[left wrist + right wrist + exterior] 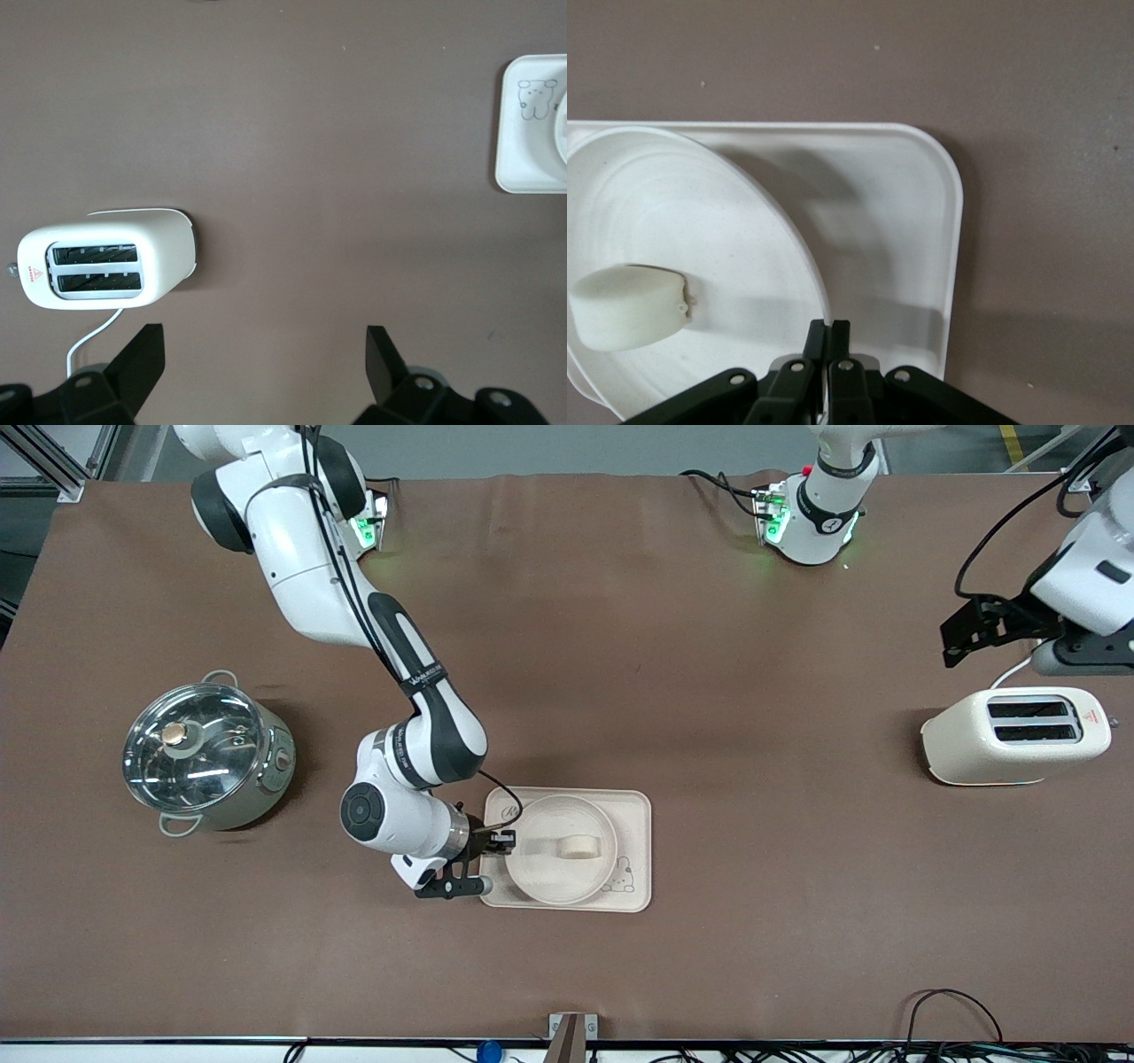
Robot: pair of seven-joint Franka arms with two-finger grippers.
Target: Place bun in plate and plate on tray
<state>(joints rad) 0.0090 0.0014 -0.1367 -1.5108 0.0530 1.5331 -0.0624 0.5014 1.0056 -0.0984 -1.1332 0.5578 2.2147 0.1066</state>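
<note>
Bun [579,848] lies in the plate [540,886], a little off centre toward the left arm's end. Plate sits on the tray [633,815], within its rim; the rabbit drawing shows at the tray's 4 o'clock corner in the front view.

Right tool [507,841] is low at the plate's 9 o'clock edge in the front view, on the side toward the right arm's end. In the right wrist view its fingers [816,341] are pinched together on the plate rim [793,232], rim edge running up between them.

Left tool [264,354] hangs high over the surface [709,691] at the left arm's end, above the cream toaster [1019,735], moving. Fingers spread wide apart, nothing between them.

Lidded steel pot [205,751] stands near the right arm's end, well apart from the tray.
</note>
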